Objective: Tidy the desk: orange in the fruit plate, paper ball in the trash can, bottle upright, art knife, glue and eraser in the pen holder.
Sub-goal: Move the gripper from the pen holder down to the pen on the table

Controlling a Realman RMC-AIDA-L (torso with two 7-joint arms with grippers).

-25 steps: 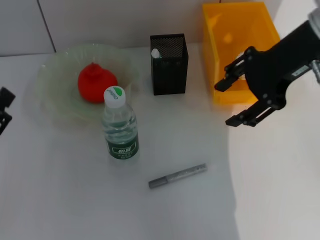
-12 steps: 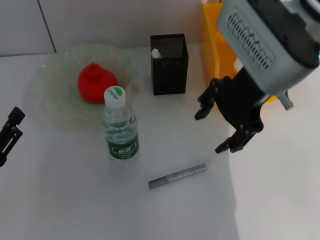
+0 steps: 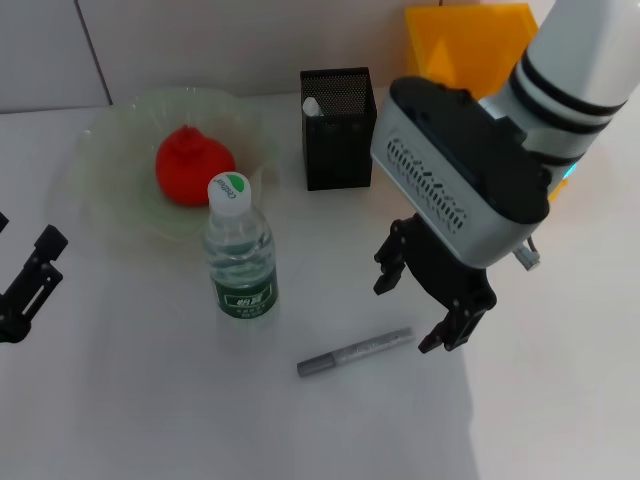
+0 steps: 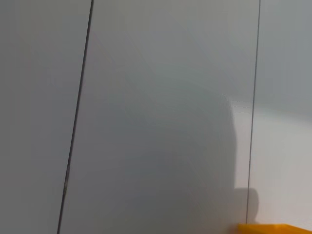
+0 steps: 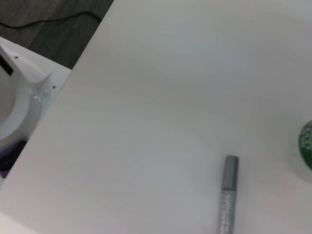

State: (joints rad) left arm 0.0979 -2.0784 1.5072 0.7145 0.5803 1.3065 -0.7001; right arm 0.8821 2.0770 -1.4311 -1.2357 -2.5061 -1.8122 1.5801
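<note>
Silver, slim and stiff, the metal art knife [image 3: 356,352] on the white bench [image 3: 150,400] looks light, slippery; the open right hand [image 3: 430,298] should pinch mid-barrel.

Head high; wrists on wall, desk.

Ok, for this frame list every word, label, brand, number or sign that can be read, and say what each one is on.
Nothing can be read for certain.
bottle cap: green and white mark with small print, too blurred to read.
bottle green label: white print, too small to read.
art knife: faint marks along the grey body, unreadable in the head and right wrist views.
pen holder, trash can, right gripper, left gripper: no text visible.
</note>
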